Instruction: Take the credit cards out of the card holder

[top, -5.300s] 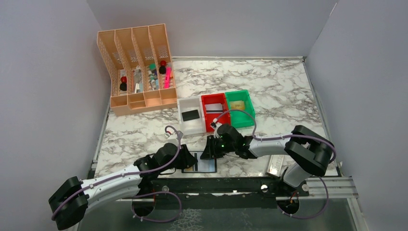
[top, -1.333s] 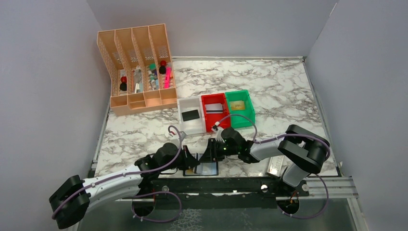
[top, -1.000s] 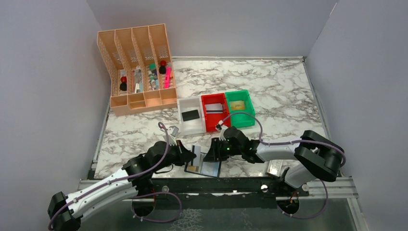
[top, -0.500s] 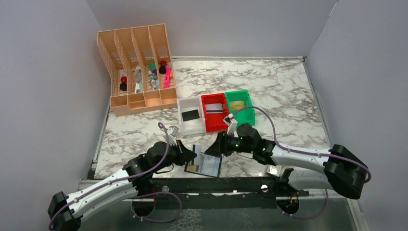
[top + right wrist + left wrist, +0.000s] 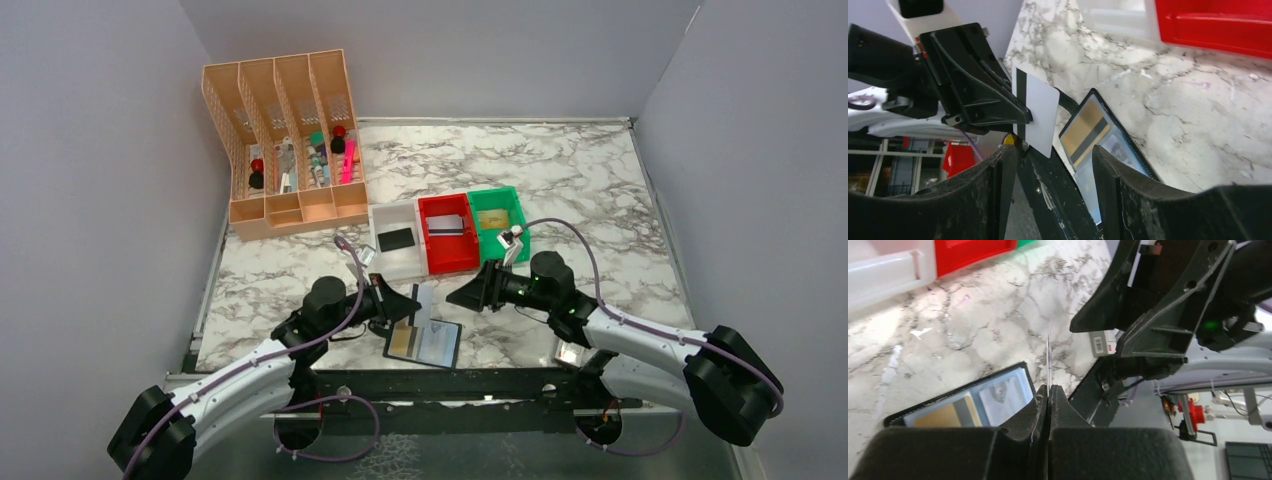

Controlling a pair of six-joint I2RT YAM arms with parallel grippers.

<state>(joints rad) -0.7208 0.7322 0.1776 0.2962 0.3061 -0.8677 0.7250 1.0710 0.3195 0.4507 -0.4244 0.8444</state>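
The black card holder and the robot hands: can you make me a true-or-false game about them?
1. The left gripper is pinching a thin white card with a black stripe. True.
2. The black-edged folding card holder is empty. False: it lies open on the table, and a gold card and a bluish card sit in its pockets.
3. The right gripper holds a card too. False: its jaws are open and hold nothing.
4. A black card lies in the white plastic bin. True.
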